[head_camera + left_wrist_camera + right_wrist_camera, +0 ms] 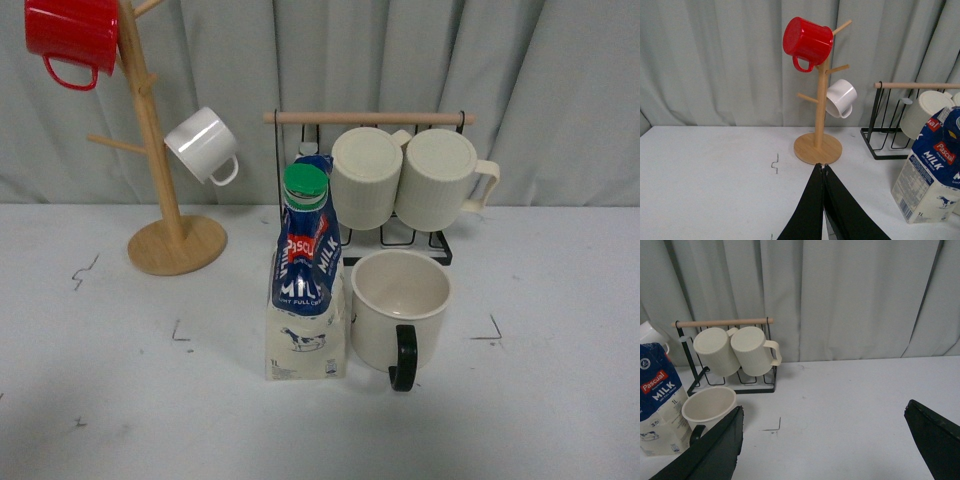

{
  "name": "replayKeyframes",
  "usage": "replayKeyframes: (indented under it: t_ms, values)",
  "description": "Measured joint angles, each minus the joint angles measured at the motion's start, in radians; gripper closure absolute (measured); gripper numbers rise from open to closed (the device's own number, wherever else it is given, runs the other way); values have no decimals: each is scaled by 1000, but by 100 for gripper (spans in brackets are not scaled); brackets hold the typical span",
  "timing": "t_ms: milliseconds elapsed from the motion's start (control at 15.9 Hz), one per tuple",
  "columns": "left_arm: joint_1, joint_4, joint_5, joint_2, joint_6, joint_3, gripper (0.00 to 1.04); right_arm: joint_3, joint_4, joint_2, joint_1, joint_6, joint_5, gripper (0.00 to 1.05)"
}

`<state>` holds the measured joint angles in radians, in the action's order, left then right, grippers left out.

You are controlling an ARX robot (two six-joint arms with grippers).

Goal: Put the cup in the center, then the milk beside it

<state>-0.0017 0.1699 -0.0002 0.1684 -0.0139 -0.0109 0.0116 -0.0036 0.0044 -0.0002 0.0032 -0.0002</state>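
Note:
The cup [400,308], a wide cream mug with a black handle turned toward the front, stands upright on the white table [110,400] near the middle. The milk [306,280], a blue and cream carton with a green cap, stands right next to it on its left, nearly touching. Neither arm shows in the front view. In the left wrist view my left gripper [822,167] is shut with nothing in it, over bare table, with the milk [934,170] off to one side. My right gripper [824,412] is open and empty; the cup [709,405] and milk [660,402] lie beyond one finger.
A black wire rack [440,240] with a wooden bar holds two ribbed cream mugs [400,176] just behind the cup. A wooden mug tree [172,230] at the back left carries a red mug [72,36] and a small white mug [203,144]. Grey curtain hangs behind.

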Motion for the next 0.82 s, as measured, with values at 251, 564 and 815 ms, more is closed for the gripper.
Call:
replayKeyframes:
  t_ms: [251,564,815]
  values:
    - [0,-177,0,-161,0,-1,103,0,0,0,0,0,0,6]
    - [0,-174,0,-161,0,-1,78,0,0,0,0,0,0,6]
    - [0,-174,0,-161,0,-1,29,0,0,0,0,0,0,6]
